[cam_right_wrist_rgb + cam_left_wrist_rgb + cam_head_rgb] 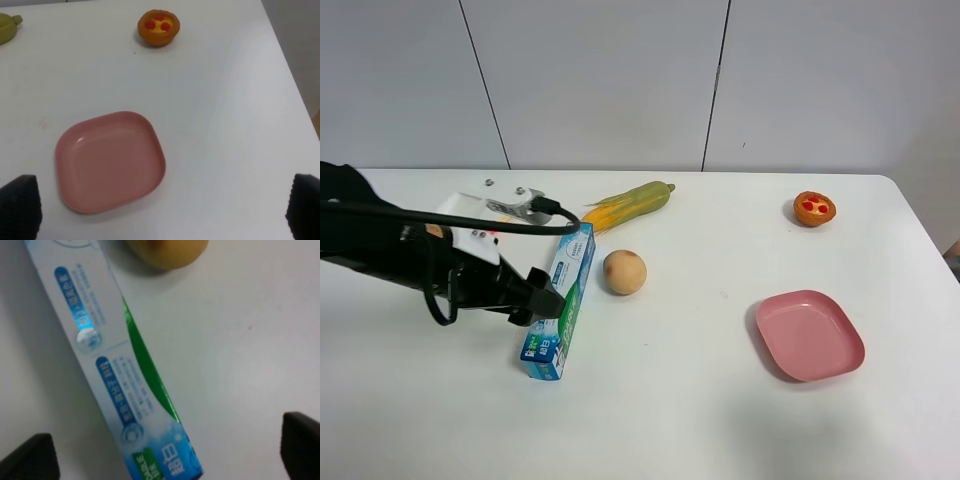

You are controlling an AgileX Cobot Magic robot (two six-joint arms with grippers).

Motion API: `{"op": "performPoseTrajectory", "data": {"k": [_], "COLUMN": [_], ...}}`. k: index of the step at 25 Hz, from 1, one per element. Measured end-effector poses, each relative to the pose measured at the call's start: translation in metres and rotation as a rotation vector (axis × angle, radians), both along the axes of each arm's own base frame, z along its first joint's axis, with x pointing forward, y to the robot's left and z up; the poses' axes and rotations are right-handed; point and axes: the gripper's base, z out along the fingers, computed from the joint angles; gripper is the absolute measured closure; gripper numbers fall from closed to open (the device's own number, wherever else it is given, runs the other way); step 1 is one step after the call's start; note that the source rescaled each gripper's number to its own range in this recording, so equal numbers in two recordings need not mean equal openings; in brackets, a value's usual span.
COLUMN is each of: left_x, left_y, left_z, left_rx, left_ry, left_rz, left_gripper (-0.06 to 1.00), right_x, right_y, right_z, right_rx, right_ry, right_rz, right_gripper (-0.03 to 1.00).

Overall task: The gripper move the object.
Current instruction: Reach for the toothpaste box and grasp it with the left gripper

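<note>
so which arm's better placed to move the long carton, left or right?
Left. The left tool sits at the carton, which lies between its open fingers in the left wrist view. The right tool faces the pink plate, far across the table from it.

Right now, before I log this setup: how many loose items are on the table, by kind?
Carton: 1
Corn cob: 1
Round tan fruit: 1
Tart: 1
Pink plate: 1
Total: 5
</note>
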Motion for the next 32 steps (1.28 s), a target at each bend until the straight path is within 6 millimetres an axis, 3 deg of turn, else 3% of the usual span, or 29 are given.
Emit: {"op": "performPoseTrajectory", "data": {"k": [9,17,32], "left_x": [0.034,0.055,0.063], "left_y": [-0.021,-0.016,-0.011], "left_z": [-0.029,-0.065,-0.099], "left_rx": [0.044,0.093,0.106], "left_ry": [0.073,0.115,0.183], "left_rz": [0.008,0.061,0.137], "left_gripper": [0.07,0.07,0.09], "right_x": [0.000,0.000,0.000], "right_y": [0.000,0.000,0.000], "right_z": [0.000,0.000,0.000], "right_rx": [0.000,0.000,0.000], "right_ry": [0.000,0.000,0.000], "right_rz": [0.000,0.000,0.000], "right_gripper": [-0.03,-0.03,-0.03]}}
